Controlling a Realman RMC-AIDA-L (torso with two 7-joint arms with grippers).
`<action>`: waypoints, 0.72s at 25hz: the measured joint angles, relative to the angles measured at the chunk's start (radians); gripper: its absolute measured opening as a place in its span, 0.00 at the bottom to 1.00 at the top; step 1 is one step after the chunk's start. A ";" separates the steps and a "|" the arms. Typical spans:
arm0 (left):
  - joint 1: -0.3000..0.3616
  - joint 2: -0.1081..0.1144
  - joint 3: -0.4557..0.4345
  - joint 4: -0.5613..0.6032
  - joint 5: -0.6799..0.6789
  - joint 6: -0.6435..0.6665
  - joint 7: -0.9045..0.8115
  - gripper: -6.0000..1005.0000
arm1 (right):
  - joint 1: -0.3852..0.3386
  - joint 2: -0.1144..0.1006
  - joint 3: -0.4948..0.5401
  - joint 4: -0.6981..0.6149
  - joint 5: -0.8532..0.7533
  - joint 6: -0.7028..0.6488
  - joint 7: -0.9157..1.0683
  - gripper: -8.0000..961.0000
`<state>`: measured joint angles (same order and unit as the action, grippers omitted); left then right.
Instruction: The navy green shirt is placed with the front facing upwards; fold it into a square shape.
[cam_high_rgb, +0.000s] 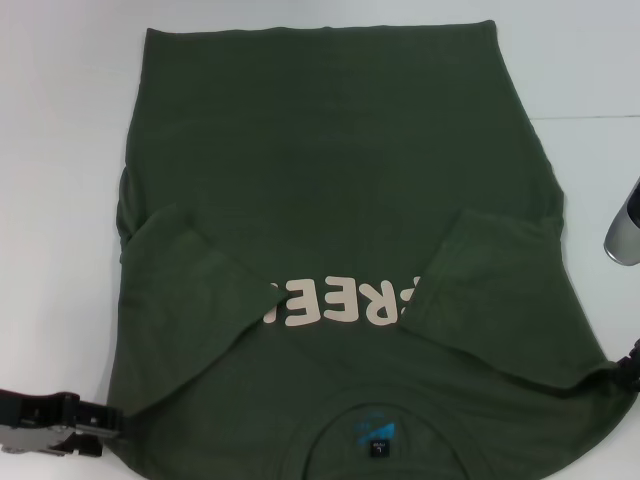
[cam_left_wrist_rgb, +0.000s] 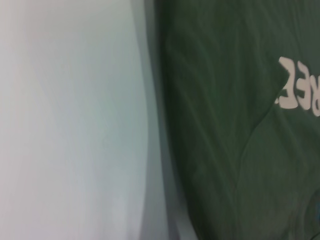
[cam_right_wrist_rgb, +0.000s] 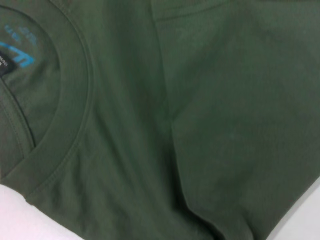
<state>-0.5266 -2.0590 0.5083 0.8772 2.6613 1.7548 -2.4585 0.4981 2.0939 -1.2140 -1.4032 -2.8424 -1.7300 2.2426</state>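
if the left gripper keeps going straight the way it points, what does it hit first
Probably the dark olive-green cotton T-shirt: the left gripper sits at its near-left edge, pointing inward toward the folded-in sleeve. Height above the cloth is unclear.

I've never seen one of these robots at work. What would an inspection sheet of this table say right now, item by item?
Surface: white table, bare around the cloth.
Job's things: navy green shirt lies front up, collar toward the robot, both sleeves folded inward over the "FREE!" print; not yet square.
Clutter: grey cylindrical object at the table's right edge; cannot tell what it is.
Grippers: left gripper at the shirt's near left corner; right gripper at its near right edge, mostly out of view.
Cables: nothing seen.
Surroundings: nothing seen.
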 joint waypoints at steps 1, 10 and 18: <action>0.000 0.000 0.003 0.000 0.004 -0.001 0.000 0.82 | -0.001 0.000 0.000 0.000 0.000 0.000 0.000 0.04; -0.003 -0.002 0.004 -0.001 0.007 -0.013 0.009 0.44 | -0.003 0.000 0.000 -0.001 0.008 0.001 0.000 0.04; -0.009 -0.002 0.004 -0.023 0.007 -0.039 0.015 0.11 | -0.009 0.000 0.000 -0.002 0.012 -0.004 0.000 0.04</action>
<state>-0.5352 -2.0607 0.5124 0.8545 2.6686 1.7159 -2.4438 0.4894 2.0939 -1.2143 -1.4051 -2.8301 -1.7335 2.2426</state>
